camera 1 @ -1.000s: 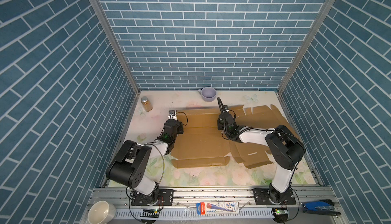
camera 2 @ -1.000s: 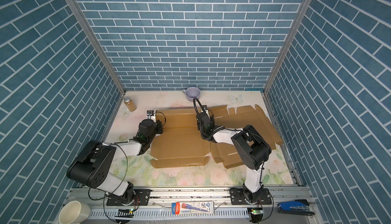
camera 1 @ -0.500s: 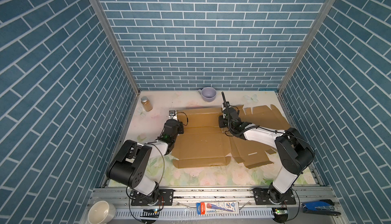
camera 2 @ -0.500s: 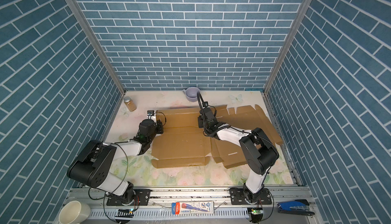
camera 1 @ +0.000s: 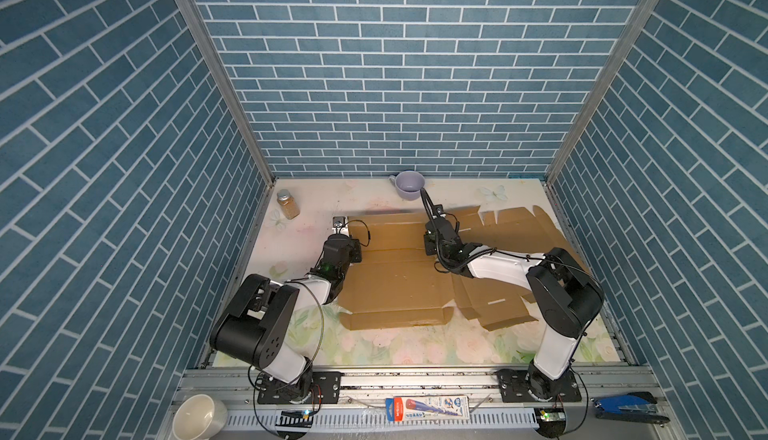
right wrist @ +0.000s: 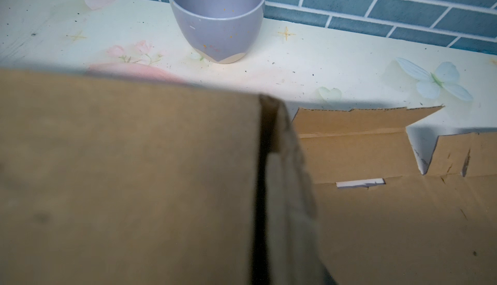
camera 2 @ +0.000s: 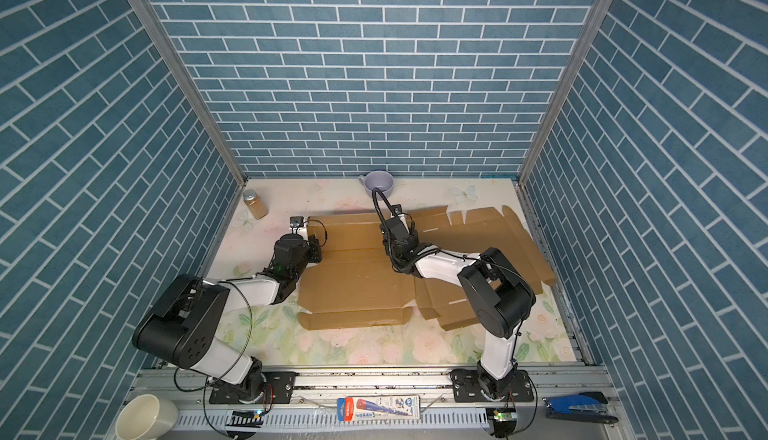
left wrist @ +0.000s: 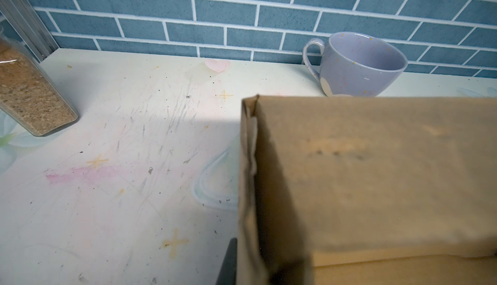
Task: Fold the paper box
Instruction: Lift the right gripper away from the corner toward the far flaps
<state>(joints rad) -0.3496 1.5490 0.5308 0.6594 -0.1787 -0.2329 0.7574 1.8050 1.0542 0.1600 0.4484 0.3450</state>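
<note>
While the left hand (camera 1: pixel 355 251) is closed thin on the left end of the paper box (camera 1: pixel 395 280), the rear panel (left wrist: pixel 376 176) is seen raised upright just ahead of it. The right hand (camera 1: pixel 431 246) is placed at the panel's opposite end; its opening cannot be told. The rest of the box is spread flat on the desk (camera 1: pixel 374 350), between and behind both hands.

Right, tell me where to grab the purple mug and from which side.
Pinch the mug by its rim, coming straight down from above. It stands upright and open-mouthed, so one finger can probably drop inside. Its handle sticks out leftward in both top views, so take the opposite rim. The paper box has a raised flap in front of it, hindering a low approach.
</note>
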